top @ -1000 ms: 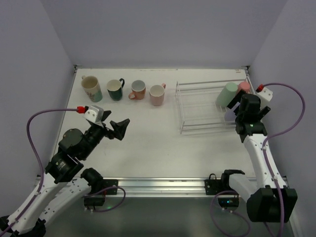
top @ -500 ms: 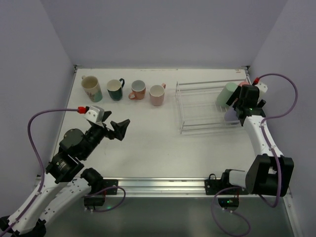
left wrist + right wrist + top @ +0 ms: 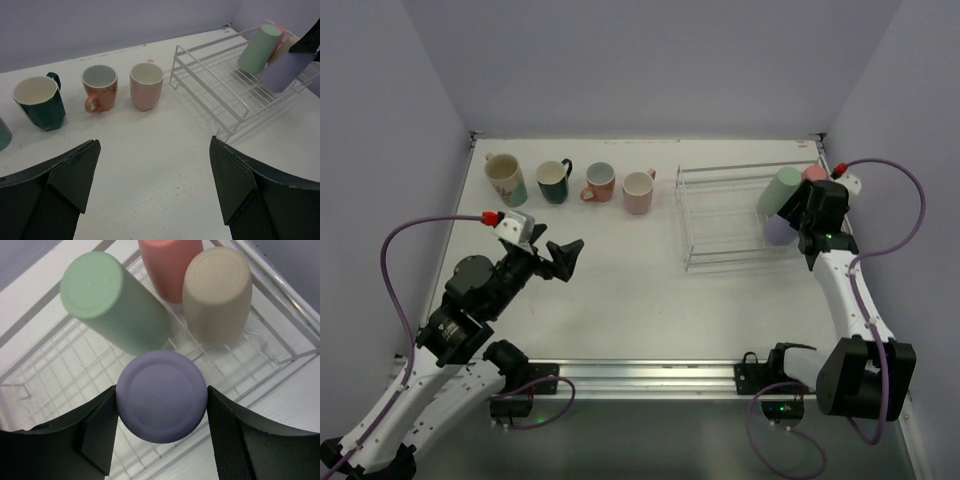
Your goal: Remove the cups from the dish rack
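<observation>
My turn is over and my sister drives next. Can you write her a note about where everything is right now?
The left fingers are open and empty, above the table.
The right fingers are shut on the lavender cup in the dish rack.
Done: cream mug, dark green mug, salmon mug and pink mug stand on the table.
Left: lavender, mint green cup, coral red cup, beige cup.

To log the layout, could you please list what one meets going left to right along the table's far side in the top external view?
Cream-and-teal ceramic mug → dark green ceramic mug → salmon ceramic mug → pink ceramic mug → white wire dish rack
</observation>
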